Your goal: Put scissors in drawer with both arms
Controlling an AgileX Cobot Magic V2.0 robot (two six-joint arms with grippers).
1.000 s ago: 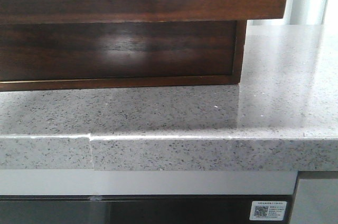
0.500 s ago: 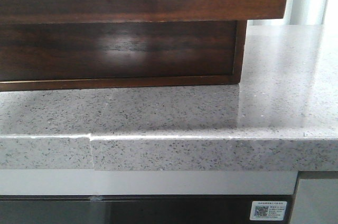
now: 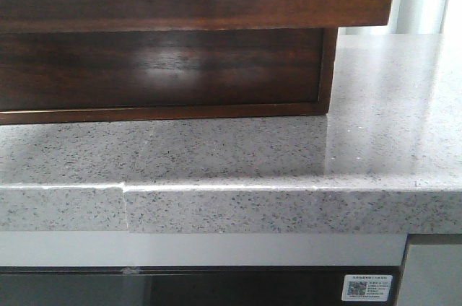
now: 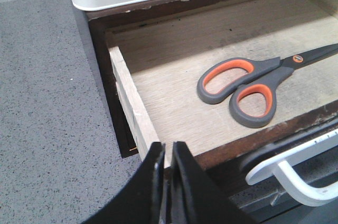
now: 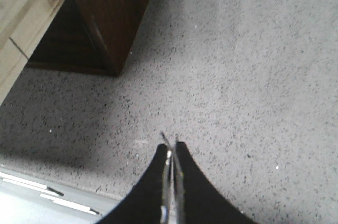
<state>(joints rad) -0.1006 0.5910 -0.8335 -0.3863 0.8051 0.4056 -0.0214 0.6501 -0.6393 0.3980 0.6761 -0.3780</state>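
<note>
One pair of scissors (image 4: 264, 84) lies flat on the pale wooden floor of the open drawer (image 4: 174, 102), just beyond the left gripper (image 4: 168, 155) and off to one side of it. Its long axis runs slantwise across the drawer floor: the two grey handle loops with orange lining sit nearest the gripper, and the dark blades point away toward the picture's edge, where their tips are cut off. A small orange mark sits at the pivot, too small to read.

The left gripper's two black fingers stand almost together, only a thin slit between them, with nothing held, above the drawer's near wall. A white curved handle (image 4: 296, 174) shows just beside it, partly cut off.

The right gripper (image 5: 170, 147) hangs over the speckled grey countertop (image 5: 253, 76), its fingers pressed nearly closed and empty; the dark-brown cabinet corner (image 5: 113, 18) lies well ahead of it.

From the front, the glossy drawer front (image 3: 202, 3) fills the top, its upper part cut off. A white sticker (image 3: 368, 286) with a QR code carries print too fine to read.
</note>
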